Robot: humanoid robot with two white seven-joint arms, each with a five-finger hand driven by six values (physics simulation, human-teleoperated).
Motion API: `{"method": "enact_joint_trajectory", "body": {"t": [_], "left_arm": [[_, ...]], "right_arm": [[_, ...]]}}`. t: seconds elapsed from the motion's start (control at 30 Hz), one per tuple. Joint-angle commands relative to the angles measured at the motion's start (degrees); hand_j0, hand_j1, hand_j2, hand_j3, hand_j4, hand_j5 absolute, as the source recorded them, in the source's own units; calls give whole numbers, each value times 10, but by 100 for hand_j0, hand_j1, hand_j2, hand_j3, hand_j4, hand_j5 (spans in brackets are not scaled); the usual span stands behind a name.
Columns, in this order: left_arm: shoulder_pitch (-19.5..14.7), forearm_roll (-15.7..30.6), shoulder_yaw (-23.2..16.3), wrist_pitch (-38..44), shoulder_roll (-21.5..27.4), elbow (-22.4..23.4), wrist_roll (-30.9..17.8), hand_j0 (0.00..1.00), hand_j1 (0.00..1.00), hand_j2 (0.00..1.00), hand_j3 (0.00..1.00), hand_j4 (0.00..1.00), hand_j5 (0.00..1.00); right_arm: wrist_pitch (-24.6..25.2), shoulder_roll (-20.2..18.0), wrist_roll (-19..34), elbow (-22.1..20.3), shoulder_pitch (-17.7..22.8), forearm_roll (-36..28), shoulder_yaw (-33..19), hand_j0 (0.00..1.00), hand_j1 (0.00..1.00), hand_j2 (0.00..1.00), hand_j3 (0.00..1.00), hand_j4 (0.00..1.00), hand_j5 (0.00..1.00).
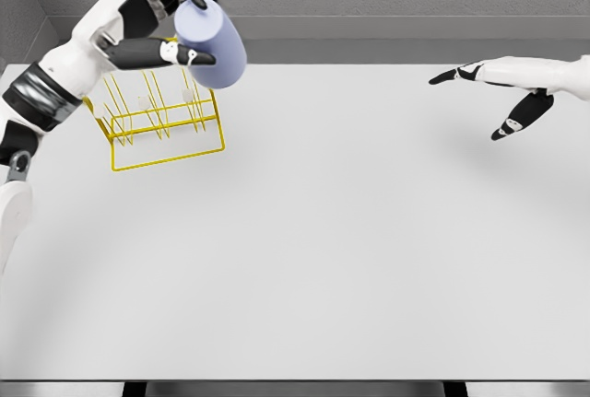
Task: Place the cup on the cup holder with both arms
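Note:
A pale lavender-blue cup (pixel 217 42) hangs tilted in the air above the yellow wire cup holder (pixel 164 130), which stands at the far left of the white table. My left hand (pixel 184 19) is shut on the cup, fingers wrapped over its top and side. The cup's lower end sits just over the rack's right prongs; whether it touches them I cannot tell. My right hand (pixel 493 98) hovers far to the right over the table, fingers spread and holding nothing.
The white table (pixel 350 250) stretches from the rack to its front edge. A grey wall runs behind it, close to the rack and the left arm.

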Motion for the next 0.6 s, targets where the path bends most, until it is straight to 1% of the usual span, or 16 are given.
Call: {"method": "enact_joint_trajectory", "body": {"t": [0.0, 0.17, 0.27, 0.57], "left_arm": [[0, 8, 1, 0, 12, 8, 0, 39, 39, 39, 39, 39, 39], [1, 12, 1, 0, 21, 13, 0, 39, 39, 39, 39, 39, 39], [0, 20, 1, 0, 37, 14, 0, 39, 39, 39, 39, 39, 39], [0, 25, 6, 0, 49, 36, 0, 39, 39, 39, 39, 39, 39]], "right_arm": [[2, 1, 0, -1, 0, -4, -1, 100, 100, 100, 100, 100, 100], [2, 1, 0, 0, 0, -4, -1, 100, 100, 100, 100, 100, 100], [2, 1, 0, 0, 0, -4, -1, 100, 100, 100, 100, 100, 100], [2, 1, 0, 0, 1, -4, -1, 100, 100, 100, 100, 100, 100]]}}
